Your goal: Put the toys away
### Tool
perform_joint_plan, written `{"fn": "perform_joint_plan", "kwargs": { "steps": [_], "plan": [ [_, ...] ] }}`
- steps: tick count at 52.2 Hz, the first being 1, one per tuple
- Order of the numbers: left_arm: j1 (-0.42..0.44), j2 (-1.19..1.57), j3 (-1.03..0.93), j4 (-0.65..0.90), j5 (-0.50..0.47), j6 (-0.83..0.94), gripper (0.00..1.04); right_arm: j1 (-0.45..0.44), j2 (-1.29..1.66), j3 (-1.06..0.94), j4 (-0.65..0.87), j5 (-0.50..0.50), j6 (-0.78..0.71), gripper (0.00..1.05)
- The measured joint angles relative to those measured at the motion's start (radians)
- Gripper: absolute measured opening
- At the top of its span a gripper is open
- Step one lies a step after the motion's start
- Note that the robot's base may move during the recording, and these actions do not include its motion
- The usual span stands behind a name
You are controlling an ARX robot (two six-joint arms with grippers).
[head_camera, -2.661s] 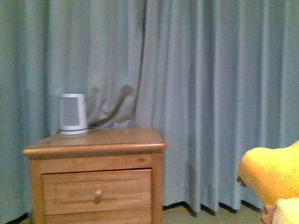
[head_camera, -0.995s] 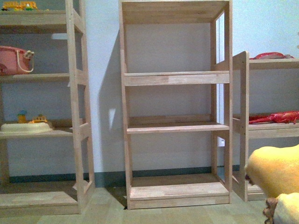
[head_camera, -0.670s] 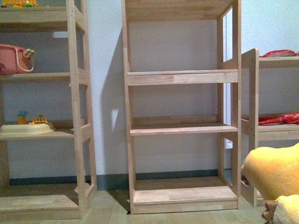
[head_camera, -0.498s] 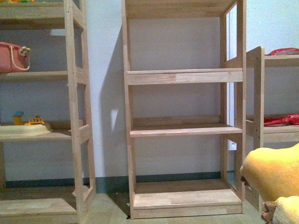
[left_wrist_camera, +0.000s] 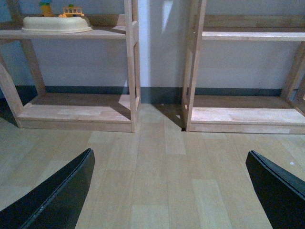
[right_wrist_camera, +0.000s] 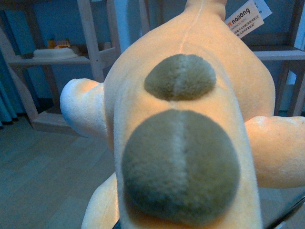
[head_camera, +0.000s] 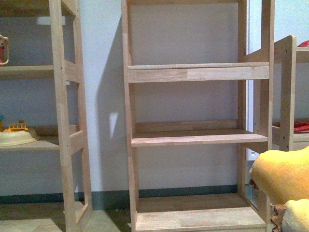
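Note:
The orange-yellow plush toy (head_camera: 285, 179) shows at the lower right of the front view, with a paler cream part (head_camera: 294, 218) below it. In the right wrist view the plush toy (right_wrist_camera: 190, 119) fills the frame, with two brown-grey round patches and a white tag (right_wrist_camera: 244, 18); my right gripper is shut on it and its fingers are hidden under it. My left gripper (left_wrist_camera: 176, 191) is open and empty above the wood-look floor; its two black fingers (left_wrist_camera: 57, 195) stand wide apart. An empty wooden shelf unit (head_camera: 193, 139) stands straight ahead.
A second shelf unit (head_camera: 63, 135) on the left holds a cream tray with small toys (head_camera: 14, 135), also in the left wrist view (left_wrist_camera: 57, 21). A third unit (head_camera: 287, 92) on the right holds something red (head_camera: 300, 126). White wall and dark skirting lie behind.
The view went from a curtain and nightstand to the shelves, and the shelves have since grown larger and nearer. The plush toy has stayed at the lower right.

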Motion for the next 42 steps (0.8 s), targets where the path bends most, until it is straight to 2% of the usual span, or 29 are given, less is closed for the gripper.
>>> {"fn": "perform_joint_plan", "kwargs": {
  "steps": [42],
  "plan": [
    [0.000,0.000,0.000,0.000,0.000,0.000,0.98,0.000,0.000,0.000,0.000,0.000,0.000,0.08]
  ]
}}
